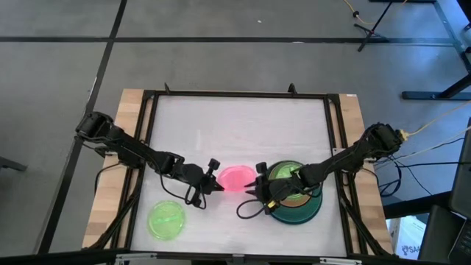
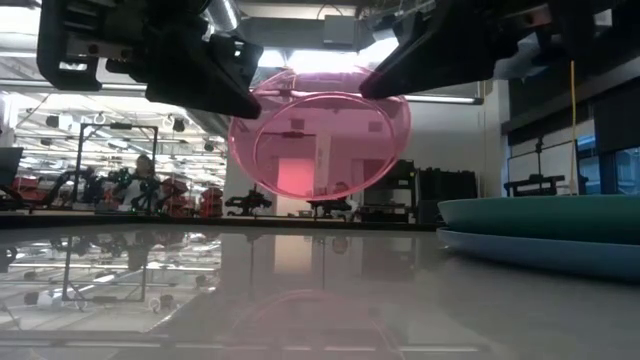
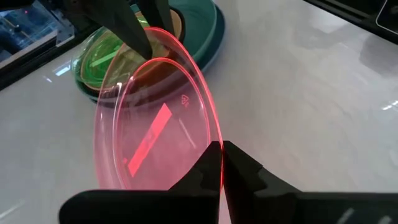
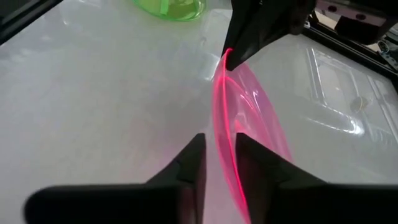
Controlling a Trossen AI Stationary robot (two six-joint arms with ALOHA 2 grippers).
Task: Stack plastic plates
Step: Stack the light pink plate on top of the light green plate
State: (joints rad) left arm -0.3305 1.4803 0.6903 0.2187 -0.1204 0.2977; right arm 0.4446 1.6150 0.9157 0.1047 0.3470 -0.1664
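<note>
A translucent pink plate (image 1: pixel 235 177) hangs tilted in the air between my two grippers, clear of the table in the low view (image 2: pixel 320 130). My left gripper (image 1: pixel 218 184) is shut on its left rim. My right gripper (image 1: pixel 254 185) is closing on the opposite rim. Right of them a stack (image 1: pixel 294 195) rests on the table: a teal-green plate over a blue-grey one (image 2: pixel 545 250), with black, orange-tan and neon-green plates inside. Another neon-green plate (image 1: pixel 168 219) lies flat near the table's near left corner. My left gripper pinches the pink plate's rim (image 3: pixel 214 146) between its two fingers, coming slanting down from the table's left. The plate is lifted clear and stands tilted on edge. My right gripper has the opposite rim (image 4: pixel 221 134) between its two fingers, coming slanting down from the table's right, just left of the stack.
The white table top (image 1: pixel 235 125) is bare across its far half. A black frame (image 1: pixel 147 132) runs round the table's edge. Cables (image 1: pixel 246 210) loop under both wrists.
</note>
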